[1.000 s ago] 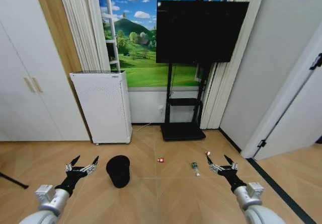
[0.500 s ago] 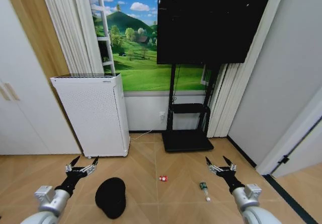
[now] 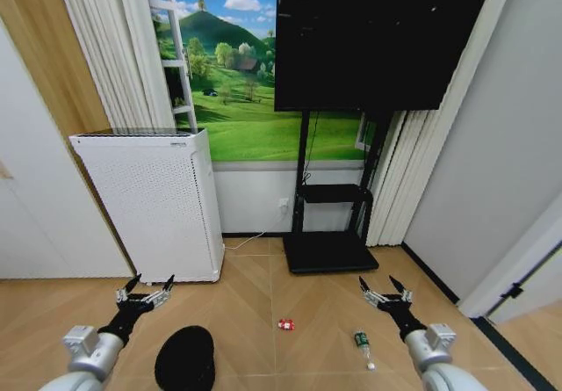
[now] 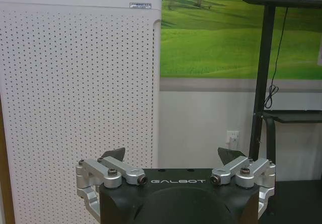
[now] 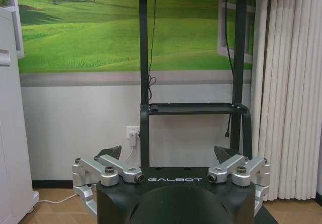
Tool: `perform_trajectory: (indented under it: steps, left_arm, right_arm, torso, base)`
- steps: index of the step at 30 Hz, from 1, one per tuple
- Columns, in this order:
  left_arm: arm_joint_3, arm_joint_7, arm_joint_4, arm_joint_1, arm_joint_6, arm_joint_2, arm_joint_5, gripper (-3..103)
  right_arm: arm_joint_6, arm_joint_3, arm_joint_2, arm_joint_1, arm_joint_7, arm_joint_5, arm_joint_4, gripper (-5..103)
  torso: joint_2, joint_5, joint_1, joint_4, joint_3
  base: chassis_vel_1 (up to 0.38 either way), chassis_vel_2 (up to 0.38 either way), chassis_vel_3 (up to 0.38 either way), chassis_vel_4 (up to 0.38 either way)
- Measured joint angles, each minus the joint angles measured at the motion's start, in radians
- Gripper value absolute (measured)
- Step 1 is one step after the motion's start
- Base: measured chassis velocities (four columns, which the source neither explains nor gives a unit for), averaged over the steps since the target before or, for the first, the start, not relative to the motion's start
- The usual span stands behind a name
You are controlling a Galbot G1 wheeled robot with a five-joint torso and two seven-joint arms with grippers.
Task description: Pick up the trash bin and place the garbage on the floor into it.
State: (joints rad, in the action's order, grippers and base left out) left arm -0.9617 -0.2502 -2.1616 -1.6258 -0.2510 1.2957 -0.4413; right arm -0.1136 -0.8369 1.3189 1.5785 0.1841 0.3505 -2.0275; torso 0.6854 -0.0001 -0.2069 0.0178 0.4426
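Observation:
The black trash bin stands on the wooden floor at the bottom of the head view, just right of my left gripper. That gripper hangs open and empty above the floor. Of the garbage, a small red-and-white piece lies mid-floor and a clear bottle with a green label lies to its right, just left of my right gripper, which is open and empty too. In the left wrist view the left gripper faces the white perforated appliance; in the right wrist view the right gripper faces the TV stand.
A tall white perforated appliance stands against the wall at the left. A black TV stand with a large screen is at centre. Curtains and a grey wall close the right side; cupboard doors line the left.
The whole head view has shifted: the wall, appliance and TV stand look larger and closer, and the bin and litter sit lower in the picture. Both grippers hold the same open pose.

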Motion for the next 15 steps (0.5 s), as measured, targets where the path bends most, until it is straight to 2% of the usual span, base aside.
perform_trajectory:
  steps: [15]
  left_arm:
    - [-0.002, -0.01, 0.006, -0.004, 0.003, 0.01, 0.013, 100]
  right_arm:
    - [0.004, 0.008, 0.003, 0.003, 0.001, 0.004, 0.014, 100]
  torso:
    - [-0.064, 0.0, 0.026, -0.0001, -0.037]
  base:
    - [0.0, 0.0, 0.0, 0.0]
